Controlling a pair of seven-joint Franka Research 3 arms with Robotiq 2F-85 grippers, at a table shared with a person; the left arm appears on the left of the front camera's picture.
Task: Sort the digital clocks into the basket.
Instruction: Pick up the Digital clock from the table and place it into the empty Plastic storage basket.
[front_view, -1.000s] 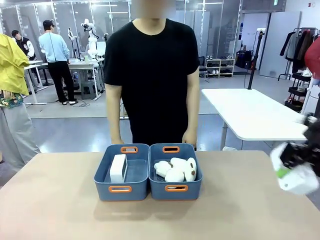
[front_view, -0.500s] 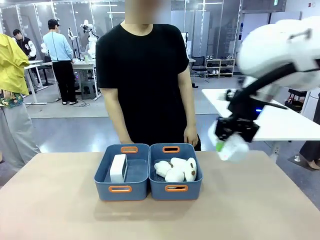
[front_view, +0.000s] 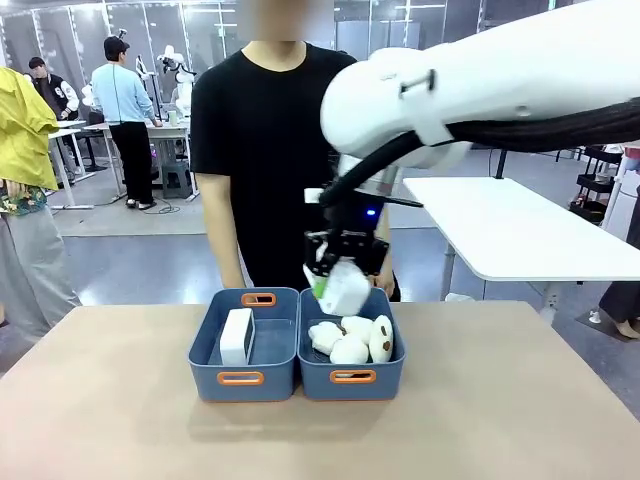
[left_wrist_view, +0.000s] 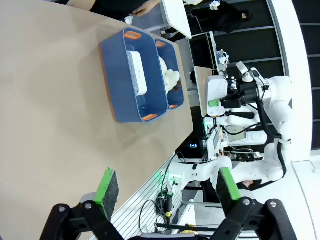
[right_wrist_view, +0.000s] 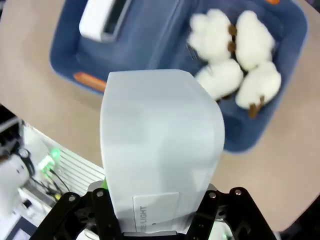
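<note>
My right gripper (front_view: 340, 280) hangs just above the two blue bins, shut on a white digital clock (front_view: 350, 291). In the right wrist view this clock (right_wrist_view: 160, 145) hides most of the fingers of the right gripper (right_wrist_view: 160, 212), and it hovers over the divide between the bins. The left basket (front_view: 207, 375) holds a second white clock (front_view: 237, 337) standing on edge, also seen from the wrist as the clock (right_wrist_view: 102, 17) in the basket (right_wrist_view: 145, 42). My left gripper (left_wrist_view: 166, 186) is open and empty, far from the basket (left_wrist_view: 117, 75).
The right bin (front_view: 387, 378) holds several white-and-brown plush lumps (front_view: 352, 340), seen from the wrist as plush lumps (right_wrist_view: 235, 60). A person in a black shirt (front_view: 275, 150) stands close behind the bins at the table's far edge.
My right arm has swung in from the right side of the table toward the left, carrying the clock from beyond the table edge to above the bins. The bins and their contents stayed put.
</note>
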